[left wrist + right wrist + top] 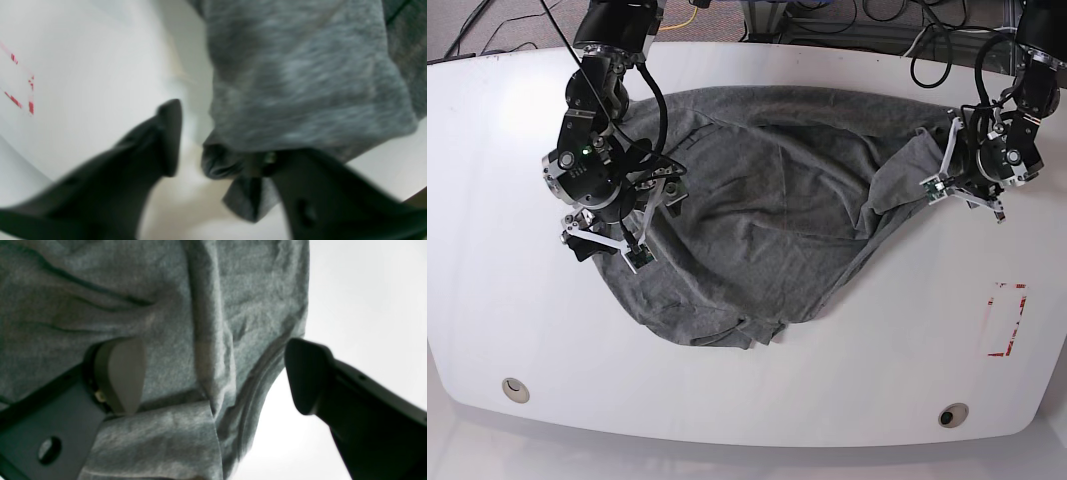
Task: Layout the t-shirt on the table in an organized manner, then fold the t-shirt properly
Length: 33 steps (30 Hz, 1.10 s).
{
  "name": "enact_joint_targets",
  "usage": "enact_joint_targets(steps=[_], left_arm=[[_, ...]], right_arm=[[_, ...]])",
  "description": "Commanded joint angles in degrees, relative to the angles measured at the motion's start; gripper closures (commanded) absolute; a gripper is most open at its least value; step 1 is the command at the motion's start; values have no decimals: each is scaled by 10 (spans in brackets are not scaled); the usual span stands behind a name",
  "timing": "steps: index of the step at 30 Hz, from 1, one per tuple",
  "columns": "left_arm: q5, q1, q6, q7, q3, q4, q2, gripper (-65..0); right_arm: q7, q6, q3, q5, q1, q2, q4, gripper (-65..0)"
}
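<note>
Looks like a robotics lab or test bench, not a home. A big glossy white surface (747, 400) with rounded corners, two round cable holes (515, 389) near the front edge, and a red tape rectangle (1005, 320) marked out at one side. Two black robot arms (602, 150) mounted at the far edge, trailing exposed wiring, one with a small green light. Bundles of black cables (847, 15), plus a yellow one, heaped on the floor behind. A grey t-shirt (757, 220) spread as test material.
</note>
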Motion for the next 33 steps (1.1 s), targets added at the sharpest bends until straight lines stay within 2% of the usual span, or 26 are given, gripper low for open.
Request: enact_joint_targets(steps=[1,4,12,21,24,27,33], left_arm=[[-3,-7,-1,-3,10,6,-8,-154],[-3,-8,-1,-3,23,6,-7,-128],[-2,-8,-1,-3,29,6,12,-128],[-2,-8,-1,-3,29,7,13,-119],[-2,-9,-1,-3,29,7,13,-78],[3,-22,-1,-3,28,8,13,0],[45,-34,-1,-3,26,10,14,0]], right_arm=[[11,-1,0,5,11,2,9,-629],[11,-1,0,5,11,2,9,-629],[11,-1,0,5,11,2,9,-629],[11,-1,0,5,11,2,9,-629],[11,-1,0,5,11,2,9,-629],[11,-1,0,5,11,2,9,-629],[11,-1,0,5,11,2,9,-629]])
